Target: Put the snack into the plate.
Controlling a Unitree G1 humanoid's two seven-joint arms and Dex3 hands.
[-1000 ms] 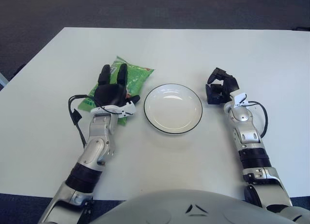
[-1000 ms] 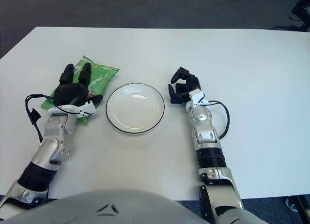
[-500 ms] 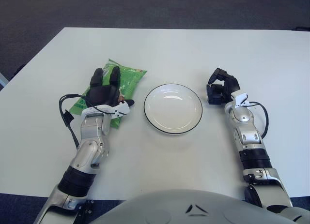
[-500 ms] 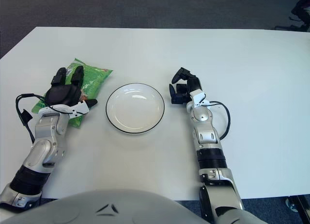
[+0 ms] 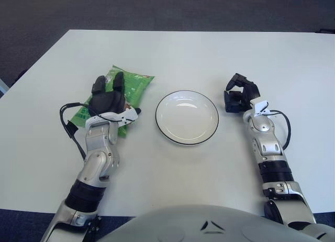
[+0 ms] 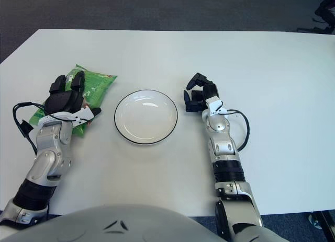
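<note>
A green snack bag [image 5: 137,85] lies on the white table left of the plate. My left hand [image 5: 112,95] is on top of it, fingers curled over the bag's far part and thumb against its right edge, covering most of it. The white plate [image 5: 187,116] with a dark rim sits at the table's middle with nothing on it. My right hand [image 5: 236,93] shows just right of the plate, fingers curled, holding nothing.
The white table [image 5: 209,54] stretches wide behind and to both sides. A black cable [image 5: 68,128] loops off my left wrist, and another one [image 5: 285,129] hangs beside my right forearm. Dark carpet lies beyond the far edge.
My left hand has slid left, away from the plate, and the snack bag went with it. Its fingers have curled in more. The right hand and the plate are unchanged.
</note>
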